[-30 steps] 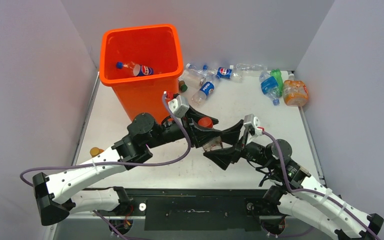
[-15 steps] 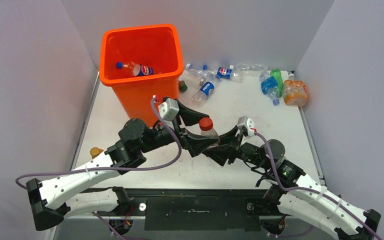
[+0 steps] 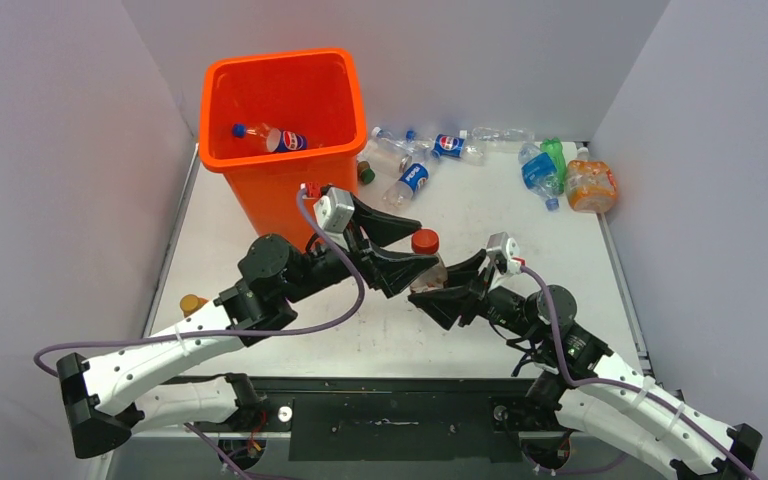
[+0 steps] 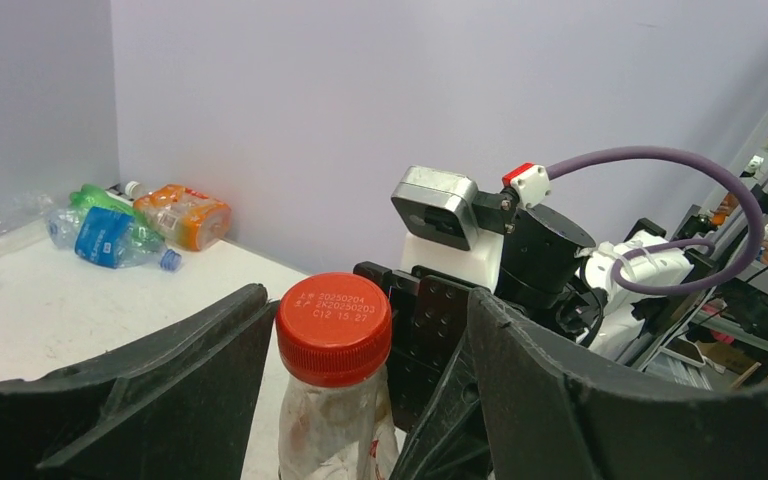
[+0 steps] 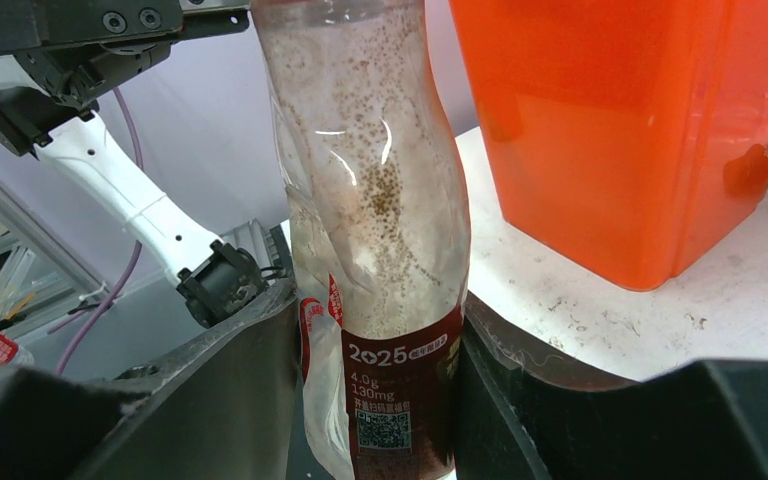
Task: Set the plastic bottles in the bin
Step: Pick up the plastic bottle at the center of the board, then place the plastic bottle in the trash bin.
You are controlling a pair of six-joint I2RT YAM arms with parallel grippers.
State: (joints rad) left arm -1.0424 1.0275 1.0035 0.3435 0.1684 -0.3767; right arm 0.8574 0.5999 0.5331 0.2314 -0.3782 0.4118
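**A:** Between bin (image 3: pixel 278 195) and arm bases, mid-tabletop (image 3: pixel 500 215): what changed in the last second?

**B:** Handover. A second ago the left claw (image 3: pixel 426 243) was pinched on the red-capped bottle (image 3: pixel 430 268) and the right claw (image 3: pixel 430 290) stood wide. Now they've swapped. Right claw (image 5: pixel 380 330) clamps the red-capped bottle (image 5: pixel 375 200) at its labelled lower body, both fingers pressed on it. Left claw (image 4: pixel 365 320) has let go. It's half spread, straddling the neck with a gap either side of the cap.

**A:** Did the bottle move?

**B:** Cap shifted slightly right, still pointing up. Can't tell whether the base touches the tabletop.

**A:** Arms?

**B:** Left wrist has pulled back leftward, right wrist is about where it was. Left arm comes in from the near-left corner, elbow bent in front of the bin, claw pointing right. Right arm comes in from the near-right corner, claw pointing left. Claws meet tip to tip at the bottle, left nearer the cap.

**A:** Everything else?

**B:** Unchanged. One blue-label bottle (image 3: pixel 272 138) lies in the bin. Loose bottles (image 3: pixel 415 165) lie along the back wall beside it, with more in the far-right corner, including an orange one (image 3: pixel 590 186).
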